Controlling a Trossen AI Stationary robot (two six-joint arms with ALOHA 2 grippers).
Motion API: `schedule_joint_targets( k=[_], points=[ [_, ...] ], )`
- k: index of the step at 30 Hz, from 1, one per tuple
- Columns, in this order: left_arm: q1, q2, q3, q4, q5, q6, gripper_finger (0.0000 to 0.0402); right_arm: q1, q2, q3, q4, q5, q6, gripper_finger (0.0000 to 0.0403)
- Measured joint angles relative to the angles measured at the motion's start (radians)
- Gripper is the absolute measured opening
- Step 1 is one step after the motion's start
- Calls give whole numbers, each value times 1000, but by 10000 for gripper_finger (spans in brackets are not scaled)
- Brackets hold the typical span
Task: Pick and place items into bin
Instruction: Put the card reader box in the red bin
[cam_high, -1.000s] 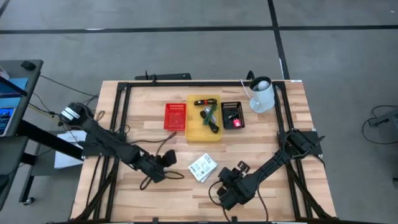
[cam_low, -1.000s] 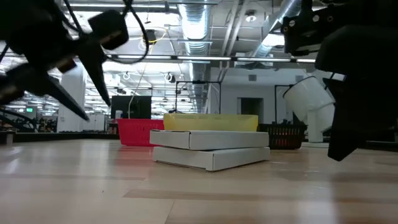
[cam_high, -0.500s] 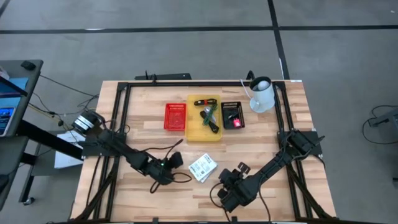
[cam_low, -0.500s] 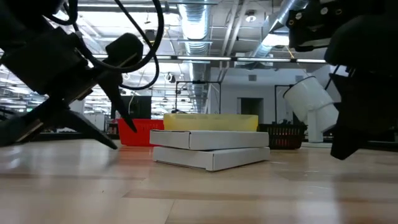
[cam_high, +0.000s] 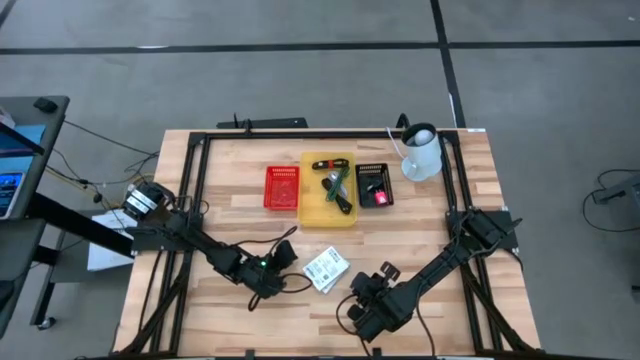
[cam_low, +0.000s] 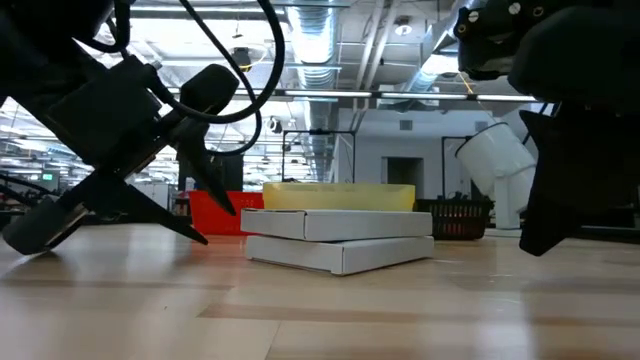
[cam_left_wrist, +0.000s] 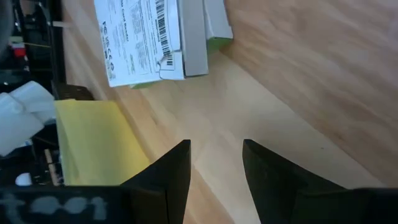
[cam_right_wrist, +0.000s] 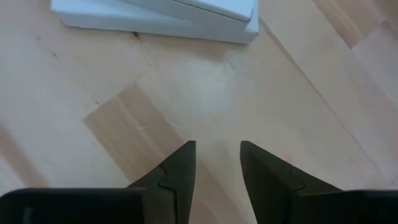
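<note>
My left gripper (cam_high: 287, 254), fingers parted and empty, sits low at nine o'clock of the two stacked white printed cardboard packets (cam_high: 325, 268). My right gripper (cam_high: 385, 272), fingers also apart, waits at four o'clock, near them.

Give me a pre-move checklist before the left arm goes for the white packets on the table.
1. Left gripper open and empty: ok, there is a gap between its fingers and only bare wood shows in it.
2. Left gripper lined up with the white packets: ok, it sits just beside them, pointing their way.
3. Packets free to lift: ok, two are stacked flat on the table, with nothing on top.
4. Right gripper out of the path: cannot tell, it is open and low on the packets' other side, close by.
5. Yellow bin has room: ok, part of its floor is bare beside the tools.
</note>
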Motion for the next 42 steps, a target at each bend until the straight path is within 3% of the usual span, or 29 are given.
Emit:
schedule_joint_targets(
  k=[5, 19, 42],
  points=[
    [0, -1, 0, 0, 14, -32, 146, 0, 0, 0, 12, -1, 0, 121],
    [-1, 2, -2, 51, 0, 38, 225, 0, 0, 0, 13, -3, 0, 121],
    [0, 3, -2, 148, 60, 159, 226, 0, 0, 0, 16, -3, 0, 121]
  ],
)
